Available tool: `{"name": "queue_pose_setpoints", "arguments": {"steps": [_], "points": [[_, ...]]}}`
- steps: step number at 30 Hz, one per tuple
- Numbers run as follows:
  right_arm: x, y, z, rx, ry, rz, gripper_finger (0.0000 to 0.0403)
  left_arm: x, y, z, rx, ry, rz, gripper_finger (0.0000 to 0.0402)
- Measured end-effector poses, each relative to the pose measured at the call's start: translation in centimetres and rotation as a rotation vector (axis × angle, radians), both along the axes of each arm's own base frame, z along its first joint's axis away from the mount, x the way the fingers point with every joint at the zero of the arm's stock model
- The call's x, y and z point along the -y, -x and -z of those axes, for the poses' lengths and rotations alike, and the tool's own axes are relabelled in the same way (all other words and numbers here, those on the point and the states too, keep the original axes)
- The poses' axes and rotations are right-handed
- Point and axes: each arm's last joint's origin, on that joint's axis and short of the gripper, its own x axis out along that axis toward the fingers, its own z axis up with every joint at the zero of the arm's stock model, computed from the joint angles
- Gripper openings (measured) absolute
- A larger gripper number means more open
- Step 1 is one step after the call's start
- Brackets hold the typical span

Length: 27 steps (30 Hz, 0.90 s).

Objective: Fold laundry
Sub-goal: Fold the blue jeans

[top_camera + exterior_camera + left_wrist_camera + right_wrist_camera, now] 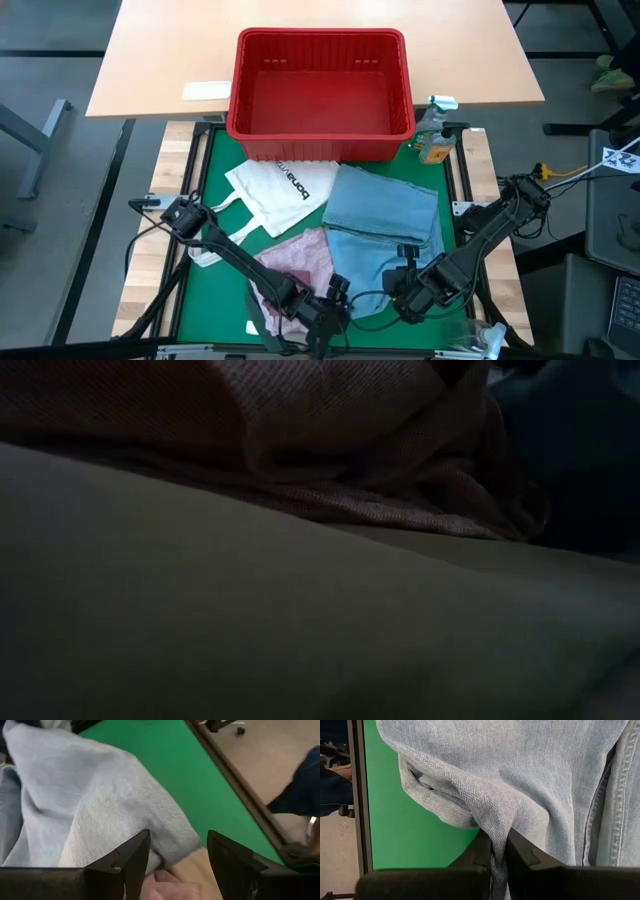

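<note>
The light blue denim jeans (385,215) lie folded on the green mat (220,160), right of centre. The mottled pink top (300,255) lies crumpled at their near left, and also shows close up in the low view (380,450). My right gripper (493,837) is at the jeans' near edge, shut on the denim. My left gripper (177,845) stands part open well above the near end of the pink top (170,882), and a corner of the jeans (170,840) lies just ahead of its fingers. In the high view it is at the table's near centre (325,312). My right gripper pinches a bunched fold of the jeans (492,827) between its two fingers, near the garment's near edge. The fingers come from above, pointing steeply down. The denim is drawn into a ridge at the fingers, and the rest of the jeans lies on the mat.
A red plastic basket (320,38) stands at the mat's far edge. The white tote bag with black lettering (285,190) lies in front of it on the left. A small bottle (435,135) stands at the far right. Bare green mat shows along the left side.
</note>
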Motion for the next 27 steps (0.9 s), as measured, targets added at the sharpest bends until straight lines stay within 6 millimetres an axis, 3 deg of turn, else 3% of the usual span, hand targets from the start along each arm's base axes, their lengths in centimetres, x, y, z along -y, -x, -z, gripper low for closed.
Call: {"name": "queue_pose_setpoints", "arguments": {"steps": [5, 11, 15, 22, 27], "points": [[0.0, 0.0, 0.0, 0.001, -0.001, 0.0, 0.0028, -0.3, 0.0, 1.4, 0.044, -0.013, -0.038, 0.0195], [0.0, 0.0, 0.0, 0.001, -0.001, 0.0, 0.0026, -0.6, 0.0, 1.6, 0.098, -0.031, -0.124, 0.0187], [0.0, 0.0, 0.0, 0.001, -0.002, -0.001, 0.0028, -0.5, 0.0, 1.6, 0.109, 0.007, -0.183, 0.014], [-0.1, 0.1, 0.0, -0.011, -0.015, -0.005, 0.0027, -0.4, -0.1, 1.2, 0.106, 0.137, -0.255, 0.0019], [0.1, 0.3, -0.3, -0.022, -0.017, -0.003, 0.0026, -0.1, -0.7, -0.9, 0.118, 0.219, -0.275, 0.0011]]}}
